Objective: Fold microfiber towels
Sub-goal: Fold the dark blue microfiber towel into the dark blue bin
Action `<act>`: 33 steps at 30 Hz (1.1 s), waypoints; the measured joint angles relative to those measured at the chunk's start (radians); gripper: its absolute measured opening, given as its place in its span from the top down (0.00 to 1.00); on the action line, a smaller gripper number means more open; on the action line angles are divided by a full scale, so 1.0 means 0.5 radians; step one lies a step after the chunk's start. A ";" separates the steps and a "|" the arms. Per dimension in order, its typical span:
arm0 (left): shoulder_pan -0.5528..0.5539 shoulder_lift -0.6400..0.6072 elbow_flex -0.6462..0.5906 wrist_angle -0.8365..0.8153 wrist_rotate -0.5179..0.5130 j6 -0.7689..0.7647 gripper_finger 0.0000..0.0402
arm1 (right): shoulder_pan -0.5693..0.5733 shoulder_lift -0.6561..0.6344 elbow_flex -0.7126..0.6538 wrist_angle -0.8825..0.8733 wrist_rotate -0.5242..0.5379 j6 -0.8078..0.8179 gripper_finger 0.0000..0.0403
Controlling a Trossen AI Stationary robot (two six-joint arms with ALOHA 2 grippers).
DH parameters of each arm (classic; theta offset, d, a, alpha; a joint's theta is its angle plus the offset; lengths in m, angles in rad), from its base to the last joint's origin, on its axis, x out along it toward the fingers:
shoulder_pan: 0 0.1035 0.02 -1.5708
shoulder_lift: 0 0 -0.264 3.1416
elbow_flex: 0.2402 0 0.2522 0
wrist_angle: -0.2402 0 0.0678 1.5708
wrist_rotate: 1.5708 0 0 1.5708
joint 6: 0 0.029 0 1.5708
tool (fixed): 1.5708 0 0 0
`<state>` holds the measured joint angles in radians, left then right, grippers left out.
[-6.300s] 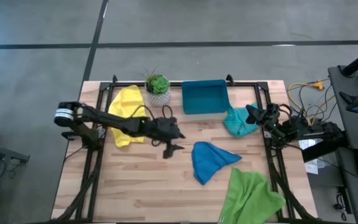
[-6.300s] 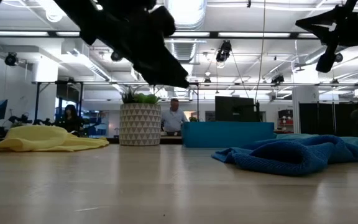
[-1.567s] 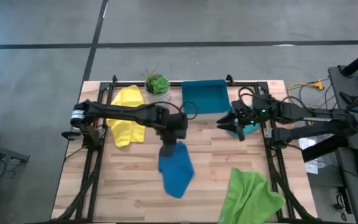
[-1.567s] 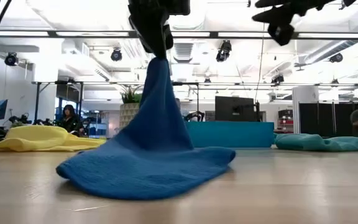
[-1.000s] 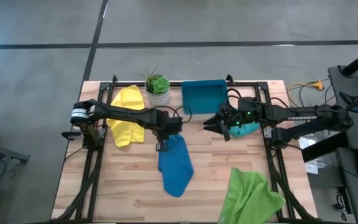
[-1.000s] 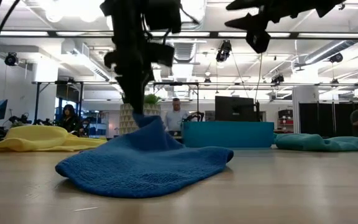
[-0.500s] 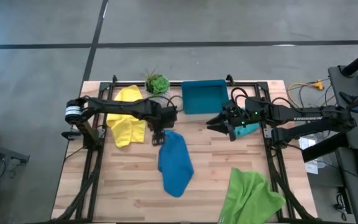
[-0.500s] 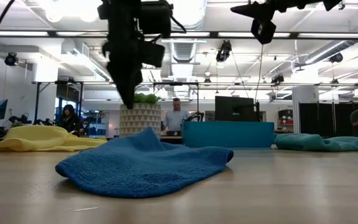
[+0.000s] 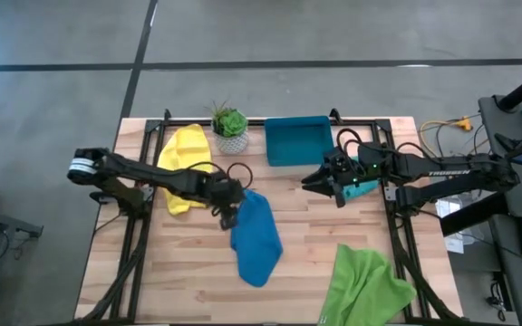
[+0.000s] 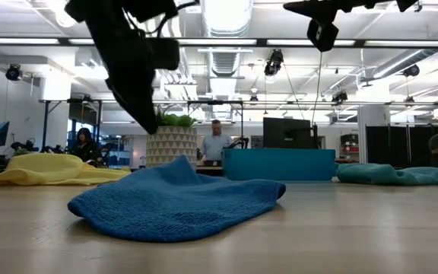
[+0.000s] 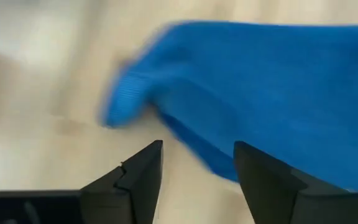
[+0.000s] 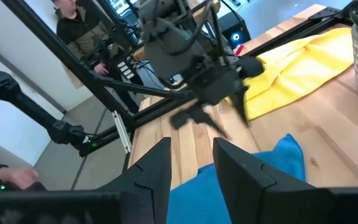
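**Blue towel released on table; left gripper withdrawn beside its far corner**

Since one second earlier, the left gripper has been drawn off the blue towel and moved toward the yellow towel; the blue towel, previously lifted into a peak, is now left lying slack on the table. The right gripper is seen nearly where it was

Left fingers are recorded as apart with nothing between them; bare wood shows in the gap. In the left wrist view the blue towel lies just ahead of the fingertips, one rounded corner nearest them, not touching. In the low view the left gripper hangs above the table, clear of the cloth

Right fingers are also apart and empty, held in the air with the blue towel ahead and below

Long axis of the blue towel runs from the potted plant side toward the near table edge. The left gripper is judged nearer, just beside the towel's far end; the right gripper stands well apart, near the teal towel and tray. The green towel hangs over the near edge

The towel is crumpled, not flat; a corner regrasp for spreading is judged the likely next step
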<state>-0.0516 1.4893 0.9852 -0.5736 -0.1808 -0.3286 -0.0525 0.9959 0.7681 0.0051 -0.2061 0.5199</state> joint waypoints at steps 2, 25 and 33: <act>0.053 0.048 -0.012 0.093 -0.046 0.144 0.58 | 0.000 -0.008 0.000 0.000 -0.007 0.001 0.72; 0.715 0.254 -0.087 0.275 0.727 0.890 0.66 | 0.118 -0.158 0.020 -0.016 -0.020 0.121 0.73; 0.806 0.416 -0.063 0.332 1.032 0.887 0.66 | 0.124 -0.158 0.020 -0.014 -0.003 0.128 0.73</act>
<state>0.3515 1.6972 0.9538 -0.4073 0.3354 0.1151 0.0093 0.9169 0.7780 -0.0017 -0.2077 0.5839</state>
